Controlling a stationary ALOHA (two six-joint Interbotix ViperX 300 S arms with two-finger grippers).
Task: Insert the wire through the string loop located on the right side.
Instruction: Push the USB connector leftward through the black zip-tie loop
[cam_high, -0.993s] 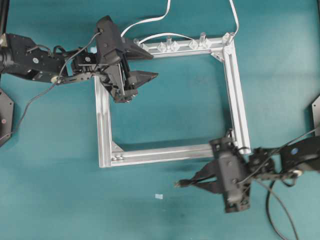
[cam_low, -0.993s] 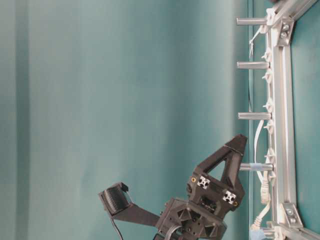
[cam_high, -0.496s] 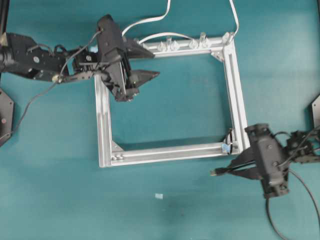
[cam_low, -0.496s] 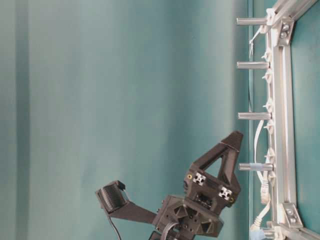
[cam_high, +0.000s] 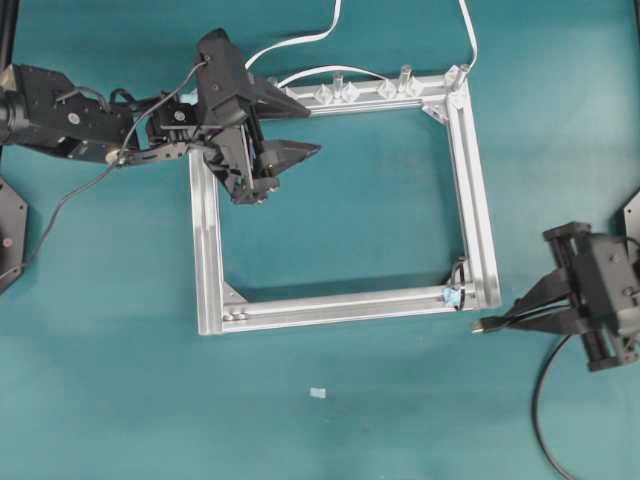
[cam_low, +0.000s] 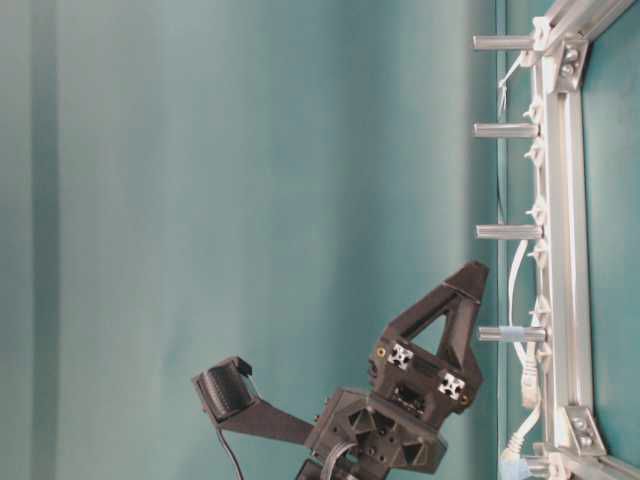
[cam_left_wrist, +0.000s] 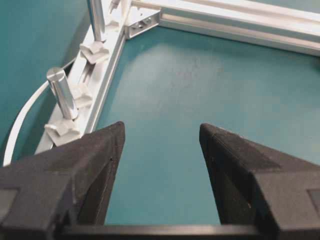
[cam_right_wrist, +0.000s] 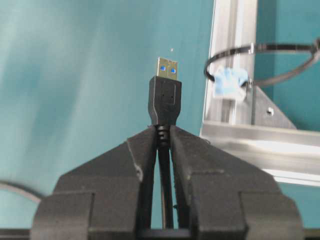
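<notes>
Since a second ago the right gripper (cam_high: 512, 315) has been travelling from below the aluminium frame (cam_high: 478, 200) out past its right side, clamping the wire (cam_right_wrist: 164, 102) behind its USB plug, which is pointing left just below the frame's lower right corner beside the string loop (cam_right_wrist: 227, 67). The left gripper (cam_high: 290, 130) is hovering wide open, holding nothing, over the frame's upper left.

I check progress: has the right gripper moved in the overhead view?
Yes. The right gripper, holding the wire, moved rightward past the aluminium frame corner.
</notes>
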